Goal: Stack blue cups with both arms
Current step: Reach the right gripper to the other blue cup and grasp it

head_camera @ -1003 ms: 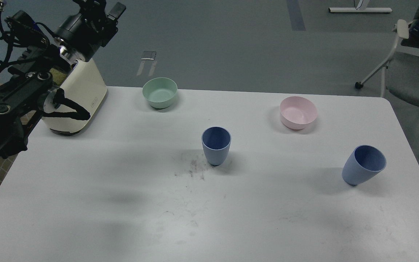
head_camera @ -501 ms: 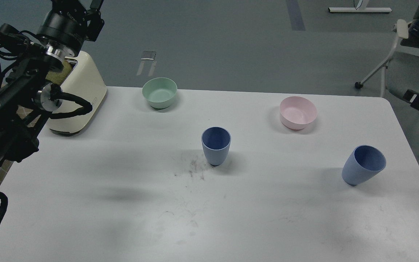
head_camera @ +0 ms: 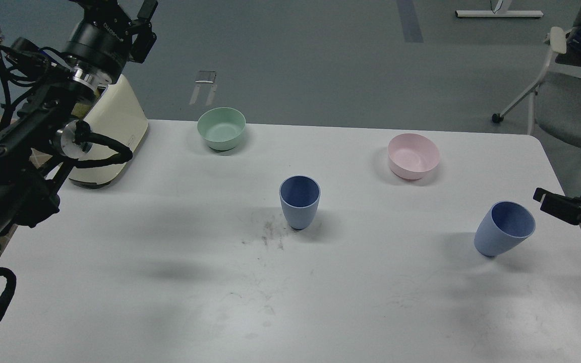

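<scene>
Two blue cups stand open side up on the white table [head_camera: 169, 282]. One blue cup [head_camera: 299, 201] is at the middle, the other blue cup [head_camera: 504, 229] is near the right edge. My left arm comes in from the left and rises over the table's back left corner; its gripper [head_camera: 136, 17] is at the top edge, partly cut off, far from both cups. My right gripper [head_camera: 542, 197] reaches in from the right edge, just right of the right cup's rim and apart from it. Its fingers are dark and cannot be told apart.
A mint-green bowl [head_camera: 221, 127] stands at the back, left of centre. A pink bowl [head_camera: 414, 155] stands at the back right. A cream appliance [head_camera: 114, 131] stands at the back left under my left arm. A chair [head_camera: 568, 101] is beyond the right corner.
My right gripper has come into view from the right edge and moved down and left, close to the right cup. My left arm has shifted slightly. The cups have not moved.
</scene>
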{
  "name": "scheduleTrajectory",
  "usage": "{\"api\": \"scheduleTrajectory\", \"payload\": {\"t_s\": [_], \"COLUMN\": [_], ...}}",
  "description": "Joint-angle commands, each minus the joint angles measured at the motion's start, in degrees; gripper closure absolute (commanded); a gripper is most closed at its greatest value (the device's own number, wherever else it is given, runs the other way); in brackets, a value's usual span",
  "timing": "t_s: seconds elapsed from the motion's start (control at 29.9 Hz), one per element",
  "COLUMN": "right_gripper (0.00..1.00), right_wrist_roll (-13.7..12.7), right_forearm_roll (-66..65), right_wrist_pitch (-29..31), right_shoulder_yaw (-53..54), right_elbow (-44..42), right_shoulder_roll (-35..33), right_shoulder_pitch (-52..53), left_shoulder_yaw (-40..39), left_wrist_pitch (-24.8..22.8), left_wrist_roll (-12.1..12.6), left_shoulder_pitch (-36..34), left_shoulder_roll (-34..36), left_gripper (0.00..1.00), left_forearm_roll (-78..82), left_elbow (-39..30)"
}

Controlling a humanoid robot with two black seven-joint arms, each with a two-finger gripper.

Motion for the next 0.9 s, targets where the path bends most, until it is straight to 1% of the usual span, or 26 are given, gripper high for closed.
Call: {"api": "scheduleTrajectory", "payload": {"t_s": [0.0,0.03,0.13,0.17,0.2,0.27,0.3,0.33,0.4,0.43,0.47,0.53,0.6,0.63,0.67,0.7,0.87], "right_gripper": [0.03,0.04,0.11,0.17,0.2,0.33,0.36,0.44,0.54,0.63,0.66,0.77,0.82,0.9,0.93,1.0,1.0], "right_wrist_roll": [-0.2,-0.3,-0.4,-0.4,-0.5,-1.3,-1.7,-2.3,-2.4,-2.4,-2.4,-2.5,-2.5,-2.6,-2.6,-2.8,-2.9], "right_forearm_roll": [-0.5,-1.7,-4.8,-5.2,-5.3,-5.3,-5.3,-5.3,-5.3,-5.3,-5.2,-5.3,-5.3,-5.3,-5.3,-5.3,-4.9], "right_wrist_pitch": [0.0,0.0,0.0,0.0,0.0,0.0,0.0,0.0,0.0,0.0,0.0,0.0,0.0,0.0,0.0,0.0,0.0], "right_shoulder_yaw": [-1.6,-2.4,-3.3,-3.3,-3.3,-3.4,-3.5,-3.5,-3.4,-3.4,-3.4,-3.4,-3.4,-3.4,-3.4,-3.4,-3.2], "right_elbow": [-0.1,-0.3,-1.0,-1.3,-1.4,-1.4,-1.4,-1.4,-1.4,-1.3,-1.3,-1.2,-1.2,-1.2,-1.2,-1.2,-0.9], "right_shoulder_roll": [1.0,1.3,2.7,3.2,3.5,4.1,4.3,4.4,4.4,4.4,4.4,4.4,4.3,4.1,4.0,3.9,3.9], "right_shoulder_pitch": [0.3,0.5,0.9,0.9,0.9,0.9,0.9,0.9,0.9,0.9,0.9,0.9,0.9,0.9,0.9,1.0,1.4], "left_shoulder_yaw": [-0.1,-0.1,-0.1,-0.1,-0.1,-0.1,-0.1,-0.1,-0.1,-0.1,-0.1,-0.1,-0.1,-0.1,-0.1,-0.1,-0.1], "left_wrist_pitch": [0.3,0.3,0.3,0.3,0.3,0.3,0.3,0.3,0.3,0.3,0.3,0.3,0.3,0.3,0.4,0.4,0.4], "left_wrist_roll": [0.0,0.0,0.0,0.0,0.0,0.0,0.0,0.0,0.0,0.0,0.0,0.0,0.0,0.0,0.0,0.0,0.0], "left_shoulder_pitch": [-0.1,-0.1,0.0,0.0,0.0,0.0,0.0,0.0,0.0,0.0,0.0,0.0,0.0,0.0,0.0,0.0,0.0], "left_shoulder_roll": [0.0,0.0,0.0,0.0,-0.1,-0.1,-0.1,-0.1,-0.1,-0.1,-0.1,0.0,0.0,0.0,0.0,-0.1,0.0], "left_gripper": [0.02,0.02,0.02,0.02,0.02,0.02,0.02,0.02,0.02,0.02,0.02,0.02,0.02,0.02,0.02,0.02,0.02], "left_forearm_roll": [0.0,0.0,0.0,0.0,0.0,0.0,0.0,0.0,0.0,0.0,0.0,0.0,0.0,0.0,0.0,0.0,0.0], "left_elbow": [0.0,0.0,0.0,0.0,0.1,0.0,0.0,0.0,0.0,0.0,0.1,0.0,0.1,0.0,0.0,0.1,0.0]}}
